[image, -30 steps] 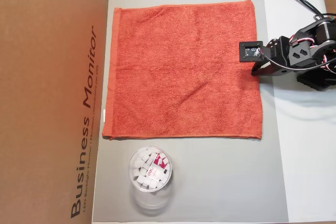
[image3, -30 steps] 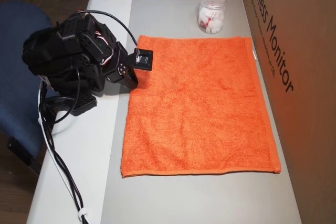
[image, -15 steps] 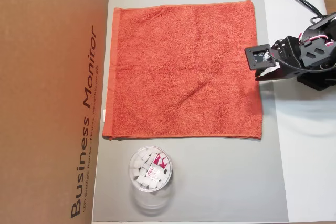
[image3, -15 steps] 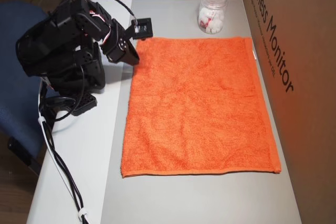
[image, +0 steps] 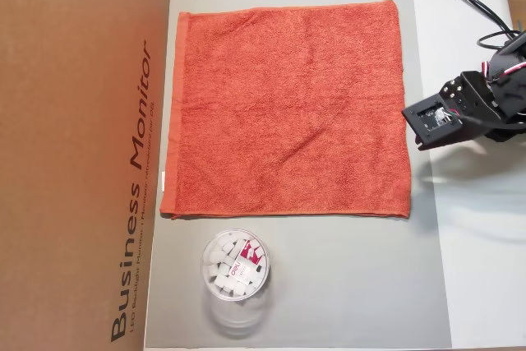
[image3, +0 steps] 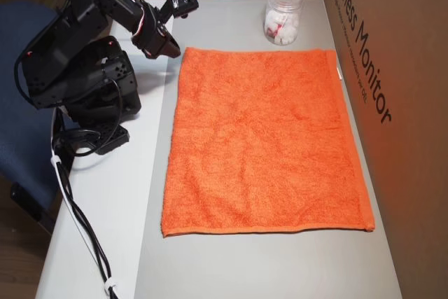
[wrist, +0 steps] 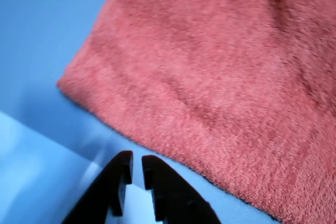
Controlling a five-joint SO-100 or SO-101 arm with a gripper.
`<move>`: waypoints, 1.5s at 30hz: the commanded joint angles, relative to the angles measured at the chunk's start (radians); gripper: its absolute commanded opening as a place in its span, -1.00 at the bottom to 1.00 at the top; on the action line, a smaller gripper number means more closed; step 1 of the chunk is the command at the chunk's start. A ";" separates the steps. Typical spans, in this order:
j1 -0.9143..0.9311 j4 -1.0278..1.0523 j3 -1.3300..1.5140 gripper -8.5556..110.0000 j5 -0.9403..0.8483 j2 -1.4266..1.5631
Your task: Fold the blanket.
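- Grey mat covers the surface (image: 329,285); white tabletop shows beside it on the arm's side, and a blue chair (image3: 21,138) stands past the edge of the surface.
- Brown cardboard box (image: 74,154), printed "Business Monitor", runs along the mat edge opposite the arm, like a backstop.
- Blanket (image: 288,113) lies fully spread and flat on the mat, unfolded, hems squared, small white tag at the box-side edge. Judgement: laid out this way so a corner can be lifted and carried across.
- Arm (image3: 84,75) sits hunched just beside the blanket, off the cloth.
- Clear jar (image: 233,273) of small white pieces stands just off one blanket edge, not touching it.
- Pincer (wrist: 133,167): tips nearly pressed together with a thin gap, holding nothing, hanging over the mat near a blanket corner. Judgement: fold not begun.
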 commanded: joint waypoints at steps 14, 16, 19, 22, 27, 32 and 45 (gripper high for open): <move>-0.106 -0.015 -0.101 -0.85 -0.480 -0.153; -0.126 -0.057 -0.100 -0.85 -0.492 -0.175; -0.163 -0.141 -0.097 -0.77 -0.489 -0.227; -0.201 -0.204 -0.097 -0.69 -0.489 -0.291; -0.264 -0.258 -0.101 -0.66 -0.497 -0.391; -0.305 -0.278 -0.101 -0.65 -0.500 -0.434; -0.321 -0.279 -0.098 -0.61 -0.485 -0.529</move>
